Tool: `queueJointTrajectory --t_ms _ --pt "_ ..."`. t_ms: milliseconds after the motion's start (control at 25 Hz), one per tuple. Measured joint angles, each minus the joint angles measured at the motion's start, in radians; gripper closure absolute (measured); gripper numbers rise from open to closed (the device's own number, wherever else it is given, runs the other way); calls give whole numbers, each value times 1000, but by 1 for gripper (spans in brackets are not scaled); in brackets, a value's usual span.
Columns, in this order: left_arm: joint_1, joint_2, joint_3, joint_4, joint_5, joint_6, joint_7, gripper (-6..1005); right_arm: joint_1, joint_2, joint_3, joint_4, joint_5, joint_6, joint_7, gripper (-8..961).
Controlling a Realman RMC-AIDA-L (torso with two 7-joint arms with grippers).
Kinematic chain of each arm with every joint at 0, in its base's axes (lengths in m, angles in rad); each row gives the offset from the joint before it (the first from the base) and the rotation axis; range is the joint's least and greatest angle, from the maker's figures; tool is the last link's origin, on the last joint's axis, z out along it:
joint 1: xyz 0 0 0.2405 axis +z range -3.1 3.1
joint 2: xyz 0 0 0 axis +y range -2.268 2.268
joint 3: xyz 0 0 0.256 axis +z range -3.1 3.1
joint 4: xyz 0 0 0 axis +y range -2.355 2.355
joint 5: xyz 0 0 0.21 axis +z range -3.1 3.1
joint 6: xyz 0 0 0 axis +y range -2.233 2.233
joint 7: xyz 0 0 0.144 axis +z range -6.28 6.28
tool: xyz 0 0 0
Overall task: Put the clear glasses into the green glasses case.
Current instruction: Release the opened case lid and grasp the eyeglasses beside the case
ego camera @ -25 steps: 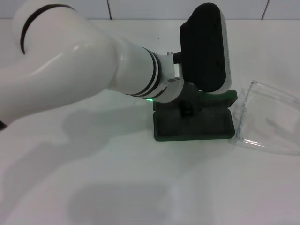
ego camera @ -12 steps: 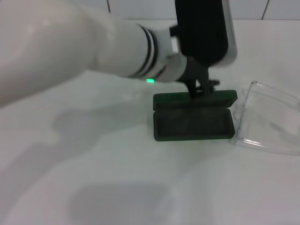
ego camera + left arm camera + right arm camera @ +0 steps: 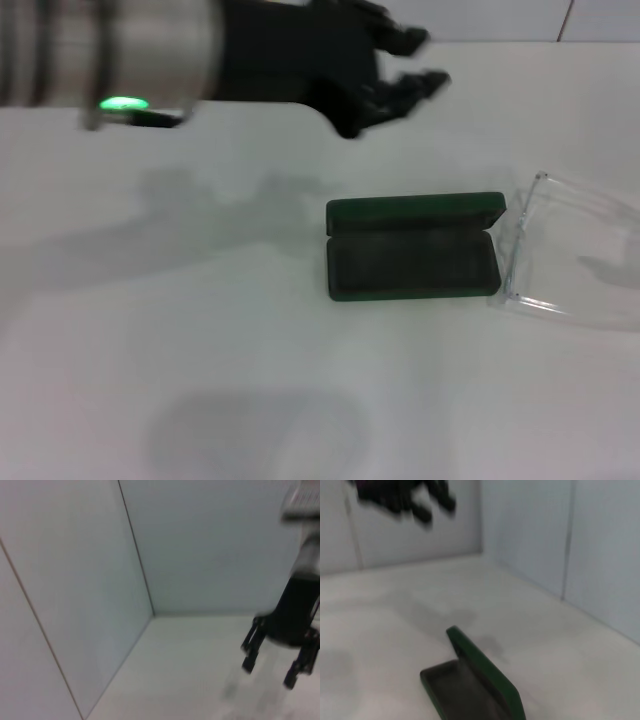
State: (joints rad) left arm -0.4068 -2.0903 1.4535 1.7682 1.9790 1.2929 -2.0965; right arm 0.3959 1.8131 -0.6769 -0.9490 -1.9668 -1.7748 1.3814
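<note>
The green glasses case [image 3: 412, 250] lies open in the middle of the white table, its lid tilted back and its dark lining bare. It also shows low in the right wrist view, as the case [image 3: 470, 682]. Just to its right the clear glasses [image 3: 570, 250] rest on the table, touching the case's right end. My left gripper [image 3: 420, 60] hovers above and behind the case, open and holding nothing; the right wrist view shows the left gripper [image 3: 402, 500] high above the table. My right gripper [image 3: 272, 660] hangs over the table in the left wrist view, fingers apart, nothing between them.
White tiled walls [image 3: 100, 580] close off the back and side of the table [image 3: 250, 400]. The left arm's shadow falls on the table left of the case.
My left arm has risen from the case's lid. The case stays open where it was; the glasses have not moved.
</note>
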Motion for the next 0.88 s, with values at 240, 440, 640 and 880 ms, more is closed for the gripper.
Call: queueJointTrajectory --t_ms 240,440,640,880 --pt "116 1 -184 -149 -328 91 174 660 166 -16 -12 -144 -219 -62 169 267" --pt "157 1 -244 -277 -446 140 281 662 266 -14 -47 -255 -335 -207 261 276" --pt "170 0 -247 -351 -487 152 362 663 335 -20 -187 -298 -387 -243 229 277" --pt "173 0 -248 -493 -620 159 472 665 366 12 -368 -348 -481 -132 104 278"
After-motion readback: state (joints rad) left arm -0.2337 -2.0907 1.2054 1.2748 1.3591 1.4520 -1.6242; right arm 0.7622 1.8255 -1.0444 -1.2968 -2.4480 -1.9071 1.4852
